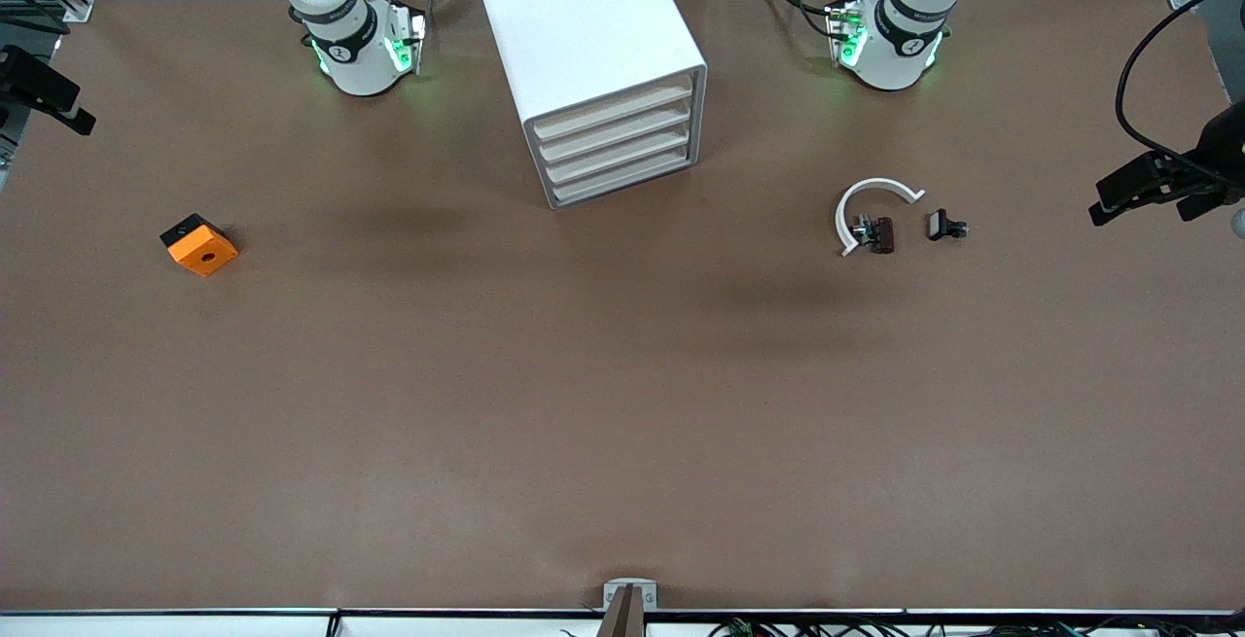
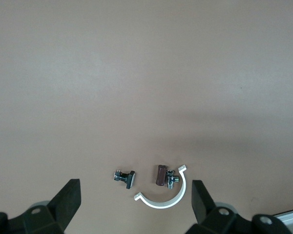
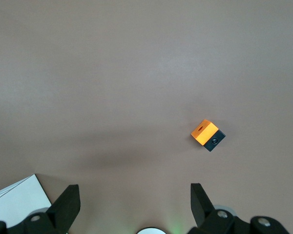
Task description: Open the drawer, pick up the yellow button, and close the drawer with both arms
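cabinet: white boxy plastic cabinet (image 1: 587, 53) at table's 12 o'clock, between arm bases.
drawers: four shallow white drawers w/ pale beige fronts (image 1: 617, 149), all shut.
button: not seen anywhere.
left gripper (image 2: 136, 202): black two-finger, jaws wide, empty, over brown table (image 1: 622, 404) above white curved plastic clip (image 1: 869, 205) & small black parts (image 1: 945, 226).
right gripper (image 3: 135, 204): jaws wide, empty, over table w/ orange square block (image 1: 200, 245) in view, apart.

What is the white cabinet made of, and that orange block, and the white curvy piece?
Cabinet: probably matte white plastic, smooth and evenly coloured, with pale beige drawer fronts. Orange block: likely plastic too, solid bright colour on a black base. Curved piece: thin white plastic, by its look. None can be told for sure.
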Controlling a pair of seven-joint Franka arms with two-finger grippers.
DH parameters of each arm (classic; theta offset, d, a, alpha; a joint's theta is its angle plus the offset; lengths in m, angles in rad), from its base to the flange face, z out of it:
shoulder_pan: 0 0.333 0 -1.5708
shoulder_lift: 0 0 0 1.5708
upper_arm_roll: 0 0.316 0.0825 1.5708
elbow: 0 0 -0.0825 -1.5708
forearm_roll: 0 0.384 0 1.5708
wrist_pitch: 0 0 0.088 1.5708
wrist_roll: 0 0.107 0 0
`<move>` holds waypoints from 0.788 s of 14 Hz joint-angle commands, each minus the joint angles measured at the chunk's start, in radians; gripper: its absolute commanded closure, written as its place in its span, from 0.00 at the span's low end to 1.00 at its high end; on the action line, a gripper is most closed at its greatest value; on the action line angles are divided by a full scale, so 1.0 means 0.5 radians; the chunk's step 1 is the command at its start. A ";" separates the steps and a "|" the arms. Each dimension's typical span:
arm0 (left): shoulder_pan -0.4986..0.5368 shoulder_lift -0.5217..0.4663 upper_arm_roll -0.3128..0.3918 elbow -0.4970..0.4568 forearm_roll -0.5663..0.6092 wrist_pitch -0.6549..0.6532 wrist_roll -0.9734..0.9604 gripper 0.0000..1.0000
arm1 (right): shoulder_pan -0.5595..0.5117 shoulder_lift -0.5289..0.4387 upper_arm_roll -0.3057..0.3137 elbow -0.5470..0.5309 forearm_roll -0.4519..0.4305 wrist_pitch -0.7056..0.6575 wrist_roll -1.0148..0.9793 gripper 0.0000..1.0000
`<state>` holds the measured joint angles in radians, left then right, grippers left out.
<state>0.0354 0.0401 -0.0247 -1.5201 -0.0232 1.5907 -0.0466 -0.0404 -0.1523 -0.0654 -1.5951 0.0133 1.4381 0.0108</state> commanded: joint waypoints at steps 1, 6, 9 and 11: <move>-0.006 0.027 -0.003 0.058 0.003 -0.043 -0.014 0.00 | -0.027 -0.045 0.023 -0.043 0.001 0.008 0.018 0.00; 0.021 0.027 0.000 0.058 -0.021 -0.067 -0.017 0.00 | -0.024 -0.045 0.023 -0.043 0.004 0.008 0.018 0.00; 0.033 0.045 0.007 0.046 -0.024 -0.092 -0.020 0.00 | -0.027 -0.045 0.023 -0.043 0.004 0.008 0.018 0.00; 0.040 0.085 0.010 0.012 -0.024 -0.116 -0.023 0.00 | -0.024 -0.045 0.023 -0.043 0.001 0.008 0.015 0.00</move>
<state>0.0512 0.0529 -0.0216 -1.5218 -0.0232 1.5552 -0.0479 -0.0404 -0.1523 -0.0647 -1.5951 0.0136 1.4380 0.0108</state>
